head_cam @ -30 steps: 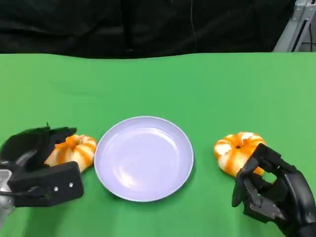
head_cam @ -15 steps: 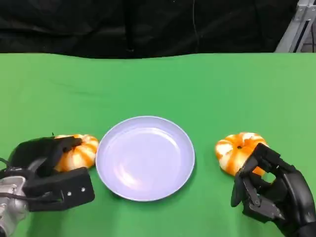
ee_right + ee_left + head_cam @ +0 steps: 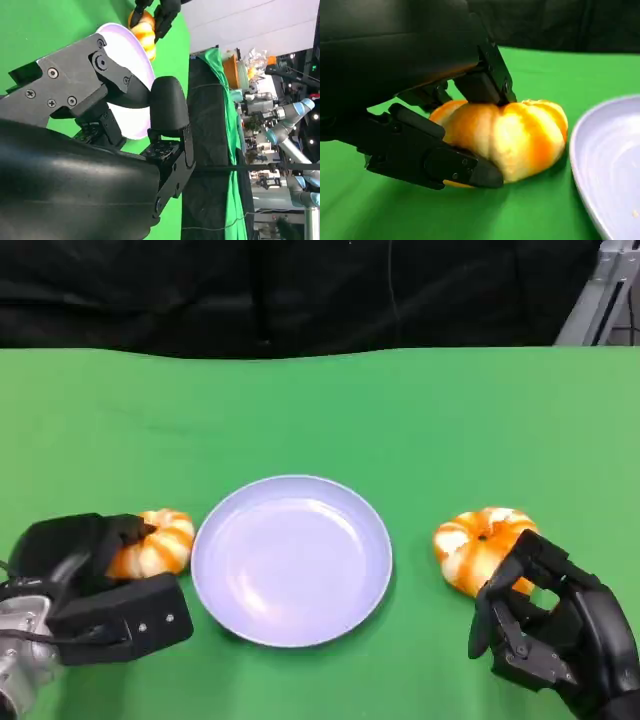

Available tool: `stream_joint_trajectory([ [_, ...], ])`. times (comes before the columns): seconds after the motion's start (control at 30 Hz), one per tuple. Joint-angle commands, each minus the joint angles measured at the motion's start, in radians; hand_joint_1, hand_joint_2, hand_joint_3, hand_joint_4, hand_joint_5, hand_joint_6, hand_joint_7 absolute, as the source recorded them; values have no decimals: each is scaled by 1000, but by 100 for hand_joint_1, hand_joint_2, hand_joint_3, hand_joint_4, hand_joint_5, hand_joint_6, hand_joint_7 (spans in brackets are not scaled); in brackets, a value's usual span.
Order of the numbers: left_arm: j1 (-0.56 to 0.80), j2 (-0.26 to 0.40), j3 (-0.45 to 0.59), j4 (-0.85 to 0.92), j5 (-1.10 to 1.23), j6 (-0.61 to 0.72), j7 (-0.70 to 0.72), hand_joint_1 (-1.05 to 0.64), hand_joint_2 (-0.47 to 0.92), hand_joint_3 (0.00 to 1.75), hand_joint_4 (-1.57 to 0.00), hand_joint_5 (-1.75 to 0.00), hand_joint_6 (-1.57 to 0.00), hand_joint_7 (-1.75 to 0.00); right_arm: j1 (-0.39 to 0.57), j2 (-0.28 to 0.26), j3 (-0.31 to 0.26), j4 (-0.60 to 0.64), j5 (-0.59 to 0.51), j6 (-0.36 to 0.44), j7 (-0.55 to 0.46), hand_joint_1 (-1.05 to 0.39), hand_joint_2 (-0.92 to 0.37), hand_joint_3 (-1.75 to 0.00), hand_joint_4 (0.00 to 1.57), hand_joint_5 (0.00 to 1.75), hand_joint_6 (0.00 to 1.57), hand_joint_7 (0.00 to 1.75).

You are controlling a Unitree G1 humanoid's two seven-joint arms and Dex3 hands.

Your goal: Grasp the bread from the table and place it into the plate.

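Left hand: the left hand (image 3: 85, 580) has closed in over the past second and now grips the left bread (image 3: 153, 544), fingers above and below it.
Left bread: on the desk (image 3: 320, 410), just left of the plate (image 3: 291, 560), not yet lifted.
Right hand: the right hand (image 3: 545, 635) rests curled and empty, just near of the right bread (image 3: 480, 545).
Meaning: grasp looks set; lift and carry right to the plate is next.
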Motion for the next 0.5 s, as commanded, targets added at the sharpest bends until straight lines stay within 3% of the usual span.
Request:
stream_joint_trajectory([
  [0.03,12,27,31,-44,-27,40,10,-7,92,30,-72,-173,-64,-145,0,-11,-7,-3,15,-2,1,-15,-60,-110,83,175,59,175],
  [0.07,15,34,34,-64,-25,47,10,-8,92,28,-71,-174,-70,-123,-1,-12,-7,-2,14,-5,2,-14,-60,-110,83,175,59,175],
  [0.13,22,44,40,-101,-23,60,7,-8,92,23,-69,-174,-69,-122,-2,-12,-8,2,11,-10,2,-14,-60,-111,83,175,60,175],
  [0.2,32,60,52,-145,-27,64,9,-5,92,17,-67,-175,-52,-160,-2,-12,-9,3,11,-11,2,-14,-60,-111,83,175,60,175],
  [0.23,37,65,59,-165,-31,68,4,-4,92,16,-67,-175,-48,-167,-3,-11,-9,5,14,-13,5,-14,-60,-111,83,175,60,175],
  [0.37,62,84,84,-262,-47,86,-34,-5,92,13,-66,-175,-45,-174,-5,-11,-11,8,20,-8,9,-14,-60,-111,83,175,60,175],
  [0.5,100,96,112,-408,-73,100,-109,-5,92,22,-66,-175,-49,-172,-7,-13,-12,15,14,-18,8,-13,-60,-111,83,175,60,175],
])
